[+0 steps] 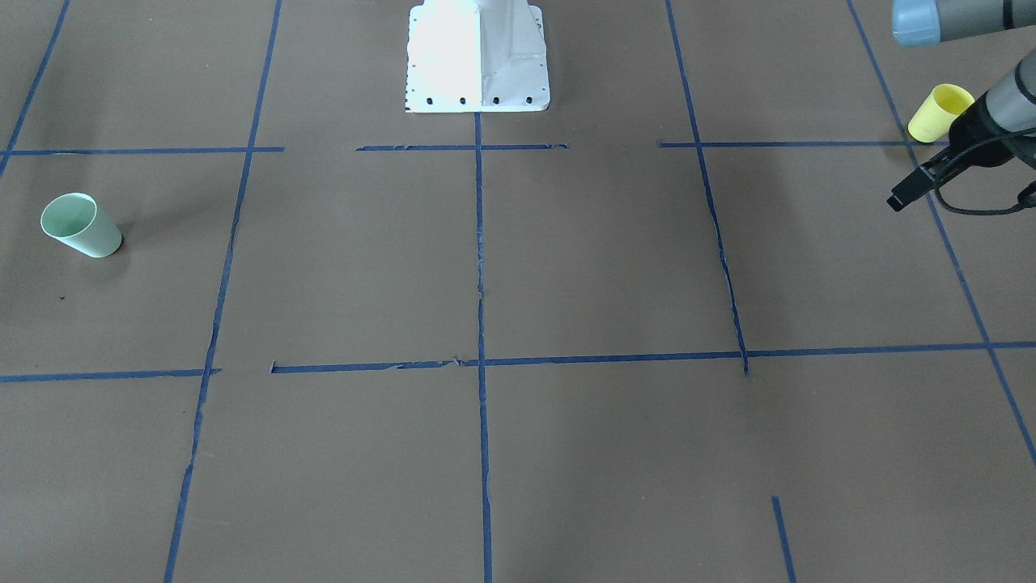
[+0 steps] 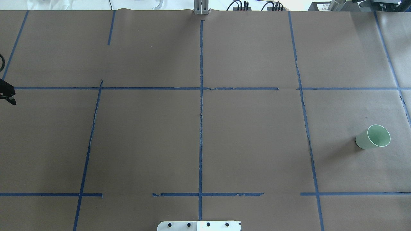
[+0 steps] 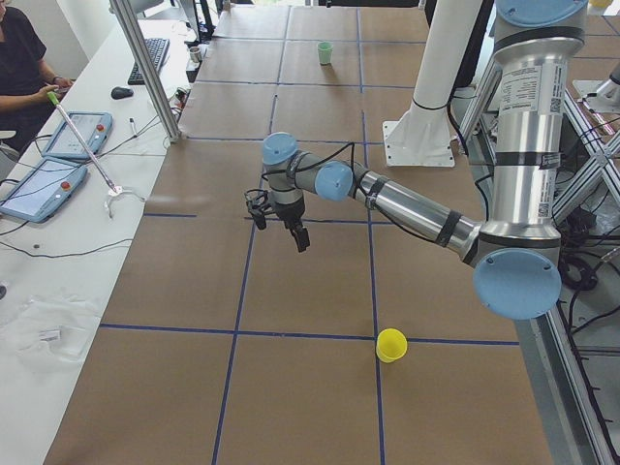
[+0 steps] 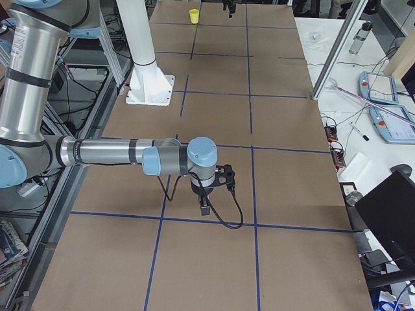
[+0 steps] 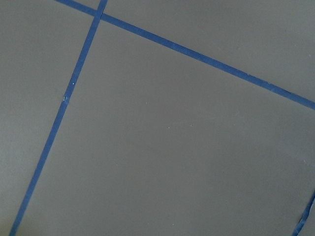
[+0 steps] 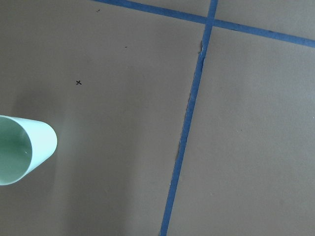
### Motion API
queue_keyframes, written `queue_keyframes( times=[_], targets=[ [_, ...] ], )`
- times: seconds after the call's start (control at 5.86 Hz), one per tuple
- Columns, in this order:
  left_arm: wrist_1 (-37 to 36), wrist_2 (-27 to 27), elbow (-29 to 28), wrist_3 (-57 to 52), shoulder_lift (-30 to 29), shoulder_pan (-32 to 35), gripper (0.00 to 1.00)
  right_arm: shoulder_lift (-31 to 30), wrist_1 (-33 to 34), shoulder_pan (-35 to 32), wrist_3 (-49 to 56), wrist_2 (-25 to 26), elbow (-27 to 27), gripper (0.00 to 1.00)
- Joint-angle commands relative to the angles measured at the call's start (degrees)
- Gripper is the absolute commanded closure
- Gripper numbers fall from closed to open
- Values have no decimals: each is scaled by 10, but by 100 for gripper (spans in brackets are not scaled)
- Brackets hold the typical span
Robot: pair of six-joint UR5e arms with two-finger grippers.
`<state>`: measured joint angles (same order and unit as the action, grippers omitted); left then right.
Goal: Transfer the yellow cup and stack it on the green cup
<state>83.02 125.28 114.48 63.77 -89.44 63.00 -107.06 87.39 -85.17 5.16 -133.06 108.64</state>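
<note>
The yellow cup (image 1: 939,112) stands upright, mouth up, on the brown table at the robot's left end; it also shows in the exterior left view (image 3: 391,345). The green cup (image 1: 81,225) stands upright at the opposite end and shows in the overhead view (image 2: 372,137) and at the left edge of the right wrist view (image 6: 19,155). My left gripper (image 1: 895,201) hangs above the table a short way from the yellow cup, apart from it; it looks open and empty. My right gripper (image 4: 204,210) shows only in the exterior right view, and it is open.
The white robot base (image 1: 477,57) stands at the table's middle rear edge. Blue tape lines (image 1: 479,243) divide the brown table into squares. An operator (image 3: 19,68) with tablets sits at a side table beyond the far edge.
</note>
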Motion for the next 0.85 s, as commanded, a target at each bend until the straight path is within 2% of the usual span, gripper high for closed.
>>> queue_keyframes(
  times=[0.0, 0.17, 0.34, 0.51, 0.68],
  targets=[
    [-8, -129, 13, 168, 7, -67, 0, -5, 0, 0, 1, 10, -4, 0],
    [-42, -170, 48, 240, 49, -108, 0, -6, 0, 1, 1, 13, -3, 0],
    [-111, -220, 90, 342, 71, -151, 0, -3, 0, 1, 2, 19, -4, 0],
    [-134, -247, 101, 442, 76, -195, 0, -3, -2, 1, 3, 20, 1, 0],
    [-174, -311, 99, 583, 88, -267, 0, 0, -3, 1, 3, 27, 0, 0]
  ],
)
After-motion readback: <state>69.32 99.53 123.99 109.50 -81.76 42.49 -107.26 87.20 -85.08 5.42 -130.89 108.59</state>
